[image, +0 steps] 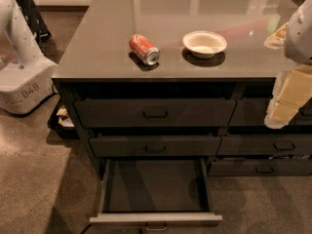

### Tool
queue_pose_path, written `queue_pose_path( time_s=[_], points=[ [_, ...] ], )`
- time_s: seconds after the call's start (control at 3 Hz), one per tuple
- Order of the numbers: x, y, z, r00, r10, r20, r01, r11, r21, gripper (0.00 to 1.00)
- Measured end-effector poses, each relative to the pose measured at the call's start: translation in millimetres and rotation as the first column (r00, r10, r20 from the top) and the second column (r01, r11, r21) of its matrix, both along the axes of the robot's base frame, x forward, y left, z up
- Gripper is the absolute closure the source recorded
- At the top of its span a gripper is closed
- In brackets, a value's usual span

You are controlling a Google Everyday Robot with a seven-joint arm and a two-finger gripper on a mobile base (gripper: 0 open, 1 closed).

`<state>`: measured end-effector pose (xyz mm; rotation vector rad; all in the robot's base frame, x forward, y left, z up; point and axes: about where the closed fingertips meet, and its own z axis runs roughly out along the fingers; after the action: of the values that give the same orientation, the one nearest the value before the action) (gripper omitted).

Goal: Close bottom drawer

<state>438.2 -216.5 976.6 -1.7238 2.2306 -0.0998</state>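
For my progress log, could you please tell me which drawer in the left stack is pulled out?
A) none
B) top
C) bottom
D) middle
C: the bottom drawer is pulled far out with its dark inside showing, while the top drawer and middle drawer are pushed in; the tool hangs at the right edge, off that drawer.

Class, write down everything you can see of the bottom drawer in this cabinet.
The bottom drawer is pulled far out toward the camera, lowest of its stack under the grey countertop. It is wide, shallow, dark grey-brown, with a low front panel bearing a small centre pull handle. Its plain dark inside shows nothing in it. It sits level just above the floor. Nothing touches it; the gripper hangs at the right, before the neighbouring stack.
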Motion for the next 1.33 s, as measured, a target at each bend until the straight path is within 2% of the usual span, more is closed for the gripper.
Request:
queue_pose_path(
  time_s=[0.33, 0.67, 1.0, 1.33],
  points=[
    [0, 1, 4, 0.9999, 0.005, 0.016, -0.005, 1.0, 0.003, 0.0],
    [8, 5, -32, 0.9988, 0.04, -0.028, -0.04, 0.999, 0.034, 0.0],
    [9, 13, -108, 0.9919, 0.08, -0.099, -0.067, 0.99, 0.123, 0.0],
    [-11, 21, -197, 0.9844, 0.11, -0.137, -0.075, 0.968, 0.239, 0.0]
  ],
)
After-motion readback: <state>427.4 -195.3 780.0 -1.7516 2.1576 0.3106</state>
